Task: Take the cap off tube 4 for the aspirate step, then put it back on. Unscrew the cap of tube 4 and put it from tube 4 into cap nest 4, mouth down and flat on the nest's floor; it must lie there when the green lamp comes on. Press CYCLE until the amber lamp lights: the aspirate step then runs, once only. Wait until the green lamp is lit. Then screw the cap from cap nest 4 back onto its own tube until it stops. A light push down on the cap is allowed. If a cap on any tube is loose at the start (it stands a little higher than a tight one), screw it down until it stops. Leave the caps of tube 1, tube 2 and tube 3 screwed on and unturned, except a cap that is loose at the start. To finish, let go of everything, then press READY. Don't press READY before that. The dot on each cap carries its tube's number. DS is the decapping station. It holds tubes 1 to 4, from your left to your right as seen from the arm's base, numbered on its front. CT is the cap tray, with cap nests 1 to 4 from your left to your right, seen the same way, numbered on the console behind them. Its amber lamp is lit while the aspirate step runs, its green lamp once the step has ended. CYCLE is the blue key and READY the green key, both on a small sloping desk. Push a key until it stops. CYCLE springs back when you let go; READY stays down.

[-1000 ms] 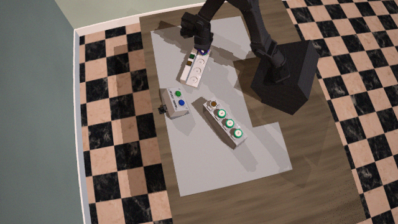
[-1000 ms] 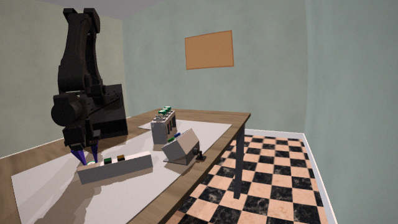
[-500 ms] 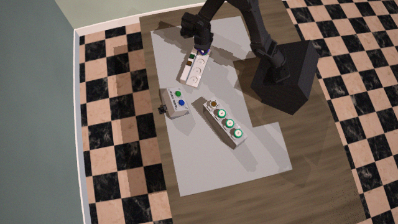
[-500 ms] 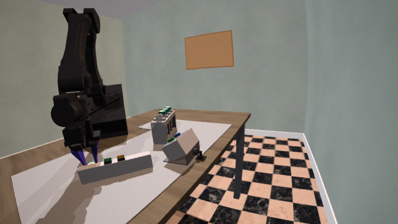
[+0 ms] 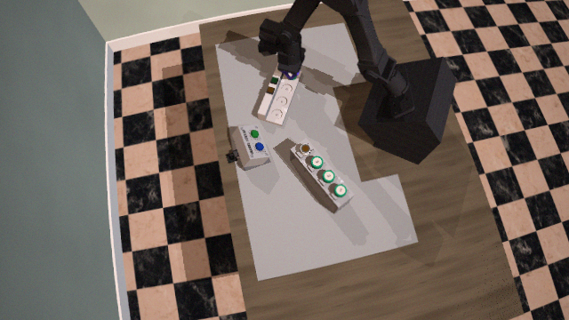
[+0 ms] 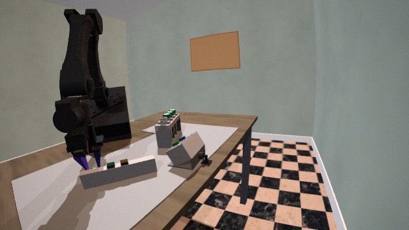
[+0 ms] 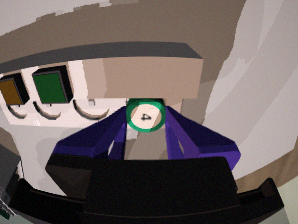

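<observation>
The gripper (image 7: 148, 137) is pinching the small green-rimmed cap (image 7: 147, 116) by its rim, low over the end nest of the cap tray (image 6: 134, 169), the cap appearing light, rigid and possibly slippery, its short axis pointing vertically, mouth presumably downward.

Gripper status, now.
Gripper: closed on the small round green-rimmed white cap, held between its purple fingers at the end of the white cap tray.

Cap nest 4 (image 5: 291, 76) hidden under claw (image 5: 291, 75); cap dot number unreadable
</observation>
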Controlling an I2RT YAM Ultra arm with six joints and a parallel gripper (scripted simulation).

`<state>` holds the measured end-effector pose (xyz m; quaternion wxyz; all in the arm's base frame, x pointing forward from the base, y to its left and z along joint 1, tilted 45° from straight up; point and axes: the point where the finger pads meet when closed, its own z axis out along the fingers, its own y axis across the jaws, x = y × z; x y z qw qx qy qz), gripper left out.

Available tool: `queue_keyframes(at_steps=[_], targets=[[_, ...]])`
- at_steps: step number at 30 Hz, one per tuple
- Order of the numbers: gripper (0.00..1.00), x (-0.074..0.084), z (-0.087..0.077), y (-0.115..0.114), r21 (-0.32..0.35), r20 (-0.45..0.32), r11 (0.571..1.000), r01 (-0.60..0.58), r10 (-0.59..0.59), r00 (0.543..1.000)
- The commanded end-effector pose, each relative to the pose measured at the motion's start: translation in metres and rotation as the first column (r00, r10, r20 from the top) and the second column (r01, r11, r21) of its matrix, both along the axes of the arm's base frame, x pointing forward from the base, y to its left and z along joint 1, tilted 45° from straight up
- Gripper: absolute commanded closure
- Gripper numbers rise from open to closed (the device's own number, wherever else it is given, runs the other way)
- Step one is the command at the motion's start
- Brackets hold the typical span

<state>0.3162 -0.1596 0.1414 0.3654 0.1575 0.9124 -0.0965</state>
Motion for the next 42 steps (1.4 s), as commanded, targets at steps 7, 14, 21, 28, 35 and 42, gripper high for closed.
queue_keyframes(at_steps=[7, 14, 21, 28, 35, 42], targets=[[1.00, 0.006, 0.004, -0.003, -0.011, 0.022, 1.000, 0.000, 0.000, 1.000], [1.00, 0.007, 0.003, -0.003, -0.011, 0.022, 1.000, 0.000, 0.000, 1.000], [1.00, 0.008, 0.002, -0.004, -0.011, 0.022, 1.000, 0.000, 0.000, 1.000], [0.53, 0.008, 0.002, -0.004, -0.011, 0.022, 1.000, 0.000, 0.000, 1.000], [0.53, 0.008, 0.002, -0.004, -0.011, 0.022, 1.000, 0.000, 0.000, 1.000], [0.53, -0.012, 0.023, 0.005, -0.011, 0.022, 1.000, 0.000, 0.000, 1.000]])
